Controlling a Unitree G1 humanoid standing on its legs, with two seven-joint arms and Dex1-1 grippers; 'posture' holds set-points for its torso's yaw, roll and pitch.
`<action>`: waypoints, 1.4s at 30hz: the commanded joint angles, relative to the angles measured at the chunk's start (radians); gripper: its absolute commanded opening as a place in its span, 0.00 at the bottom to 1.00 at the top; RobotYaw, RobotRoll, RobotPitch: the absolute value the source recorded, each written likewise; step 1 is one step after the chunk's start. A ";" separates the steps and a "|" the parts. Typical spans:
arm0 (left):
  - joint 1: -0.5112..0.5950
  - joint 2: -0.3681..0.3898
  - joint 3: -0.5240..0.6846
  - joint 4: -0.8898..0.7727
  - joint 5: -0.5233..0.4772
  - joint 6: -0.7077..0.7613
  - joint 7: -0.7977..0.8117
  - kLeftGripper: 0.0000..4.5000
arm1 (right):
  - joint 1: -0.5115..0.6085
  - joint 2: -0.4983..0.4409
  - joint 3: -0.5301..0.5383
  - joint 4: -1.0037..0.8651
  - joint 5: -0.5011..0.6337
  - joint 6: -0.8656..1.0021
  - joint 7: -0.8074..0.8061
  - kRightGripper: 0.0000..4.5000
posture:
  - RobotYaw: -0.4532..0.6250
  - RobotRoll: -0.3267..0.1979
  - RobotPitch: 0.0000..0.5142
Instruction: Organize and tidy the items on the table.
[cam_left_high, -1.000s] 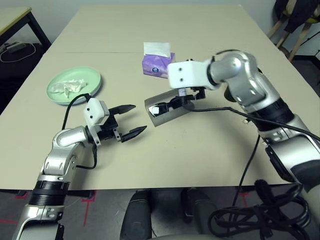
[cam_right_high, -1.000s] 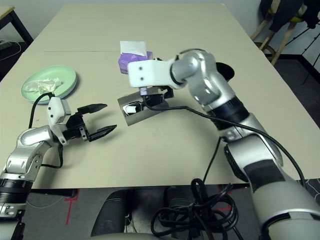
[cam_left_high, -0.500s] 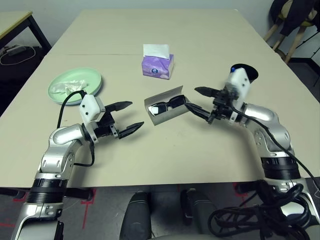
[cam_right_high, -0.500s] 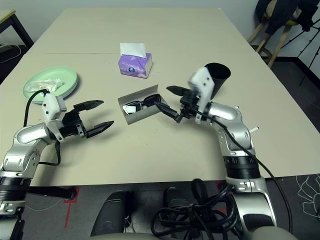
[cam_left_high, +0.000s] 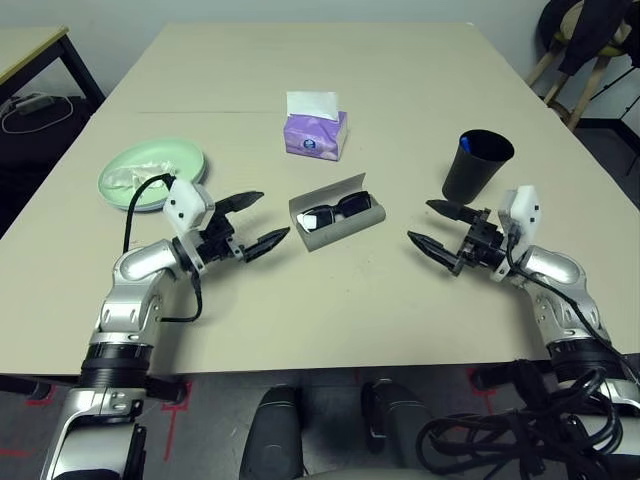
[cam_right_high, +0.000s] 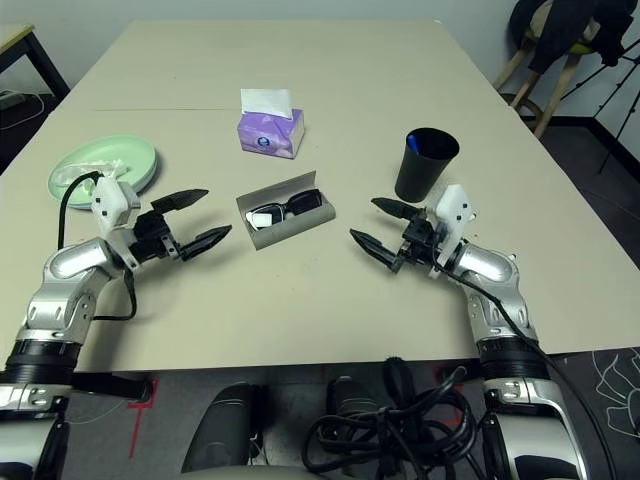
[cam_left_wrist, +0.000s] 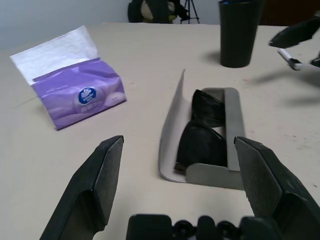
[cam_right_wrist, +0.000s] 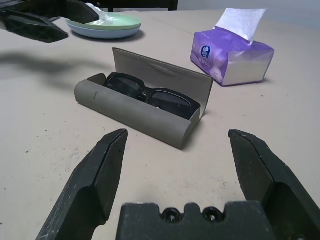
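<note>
The grey glasses case lies open in the middle of the table, and the black sunglasses rest inside it. My left gripper is open just left of the case, pointing at it. My right gripper is open a little to the case's right, in front of the black cup, which holds a blue pen. Neither gripper touches anything. Behind the case stands the purple tissue box. At the left, crumpled white tissue lies on the pale green plate.
The left wrist view looks over the case toward the cup and the tissue box. A smaller dark-legged table stands far left, and chairs far right. Bare tabletop stretches along the front edge and at the back.
My right arm has drawn back from over the case to the front right, uncovering the cup. The sunglasses stay in the case. My left gripper has shifted slightly toward the back of the table.
</note>
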 joint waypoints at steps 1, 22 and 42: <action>-0.025 -0.012 0.000 0.057 0.021 -0.002 0.022 1.00 | -0.001 -0.013 0.010 -0.002 0.012 -0.018 -0.002 0.99 | 0.52 0.62 0.21; -0.311 -0.130 -0.055 0.443 0.201 -0.058 0.249 0.00 | -0.008 -0.014 0.051 -0.103 0.028 0.048 -0.076 1.00 | 0.51 0.62 0.22; -0.119 -0.152 -0.139 0.113 0.161 0.096 0.020 0.00 | 0.015 -0.040 0.058 -0.118 0.043 0.139 -0.082 1.00 | 0.50 0.62 0.21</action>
